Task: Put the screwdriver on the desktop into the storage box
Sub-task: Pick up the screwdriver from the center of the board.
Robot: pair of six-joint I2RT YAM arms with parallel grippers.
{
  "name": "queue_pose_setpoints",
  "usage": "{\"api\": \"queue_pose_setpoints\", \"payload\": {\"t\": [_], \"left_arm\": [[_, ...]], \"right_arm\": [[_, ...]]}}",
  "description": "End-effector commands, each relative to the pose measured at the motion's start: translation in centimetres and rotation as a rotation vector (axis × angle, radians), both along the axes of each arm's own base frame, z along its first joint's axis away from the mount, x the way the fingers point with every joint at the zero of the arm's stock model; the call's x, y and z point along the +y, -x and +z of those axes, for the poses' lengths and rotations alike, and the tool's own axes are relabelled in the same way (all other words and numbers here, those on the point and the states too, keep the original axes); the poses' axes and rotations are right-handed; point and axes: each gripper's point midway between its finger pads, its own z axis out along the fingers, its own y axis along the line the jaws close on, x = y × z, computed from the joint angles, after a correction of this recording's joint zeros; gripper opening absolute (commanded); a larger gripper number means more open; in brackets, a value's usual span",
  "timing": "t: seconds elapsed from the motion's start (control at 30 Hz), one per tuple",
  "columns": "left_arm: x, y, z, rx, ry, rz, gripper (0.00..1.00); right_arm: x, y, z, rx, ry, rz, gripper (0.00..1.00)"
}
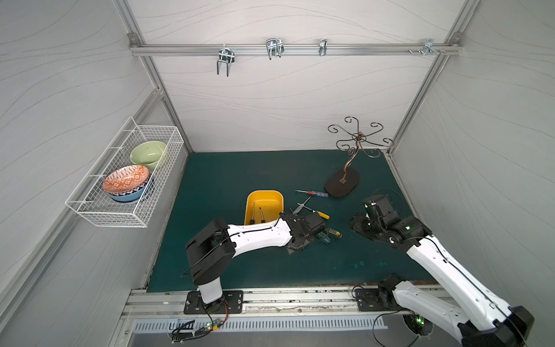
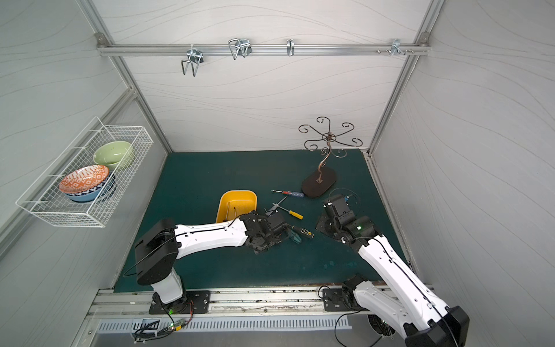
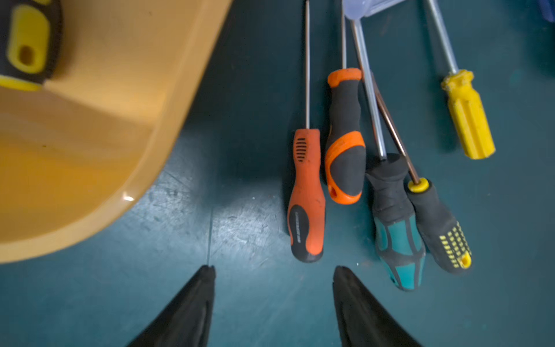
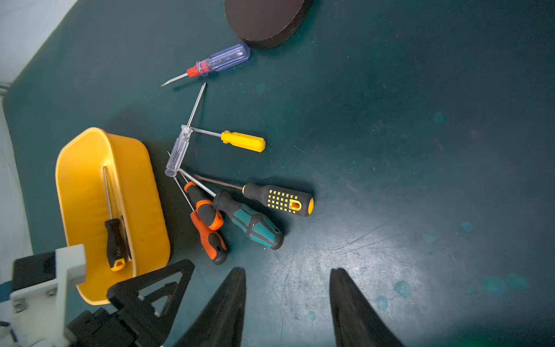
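On the dark green desktop [image 1: 222, 180] I see the yellow storage box [image 1: 265, 192], and two black-handled screwdrivers [image 1: 253, 214] lie inside it. My left arm [image 1: 258, 235] crosses over its near end. To the right of the box lie a yellow-handled screwdriver [image 1: 323, 214] and a black screwdriver with yellow dots [image 1: 334, 232]. A red and blue screwdriver [image 1: 312, 193] lies further back, near the dark base of the hook stand [image 1: 342, 183].

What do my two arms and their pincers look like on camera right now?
Both look alike: the left arm and right arm have white shell links joined by bulky black joint housings, with a thin black cable running along each. A green light glows on a black housing of the right arm. The left pincer and right pincer have plain black fingers tapering to points.
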Motion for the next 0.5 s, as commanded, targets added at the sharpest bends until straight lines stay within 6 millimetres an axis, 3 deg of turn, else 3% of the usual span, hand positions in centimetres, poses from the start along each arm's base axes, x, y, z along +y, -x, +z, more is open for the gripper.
{"api": "queue_pose_setpoints", "payload": {"t": [0.0,0.23,0.47], "left_arm": [[-1.7,-0.5,0.2,-0.001,0.030,-0.002,0.68],[-2.5,-1.5,-1.3,0.000,0.000,-0.016,0.57],[-2.2,-3.0,-2.8,0.016,-0.008,-0.016,0.56]], "right_arm": [[-0.7,0.5,-0.6,0.019,0.009,-0.018,0.47],[-0.9,0.5,-0.5,0.021,0.018,-0.026,0.47],[-0.9,0.5,-0.6,0.025,0.020,-0.025,0.46]]}}
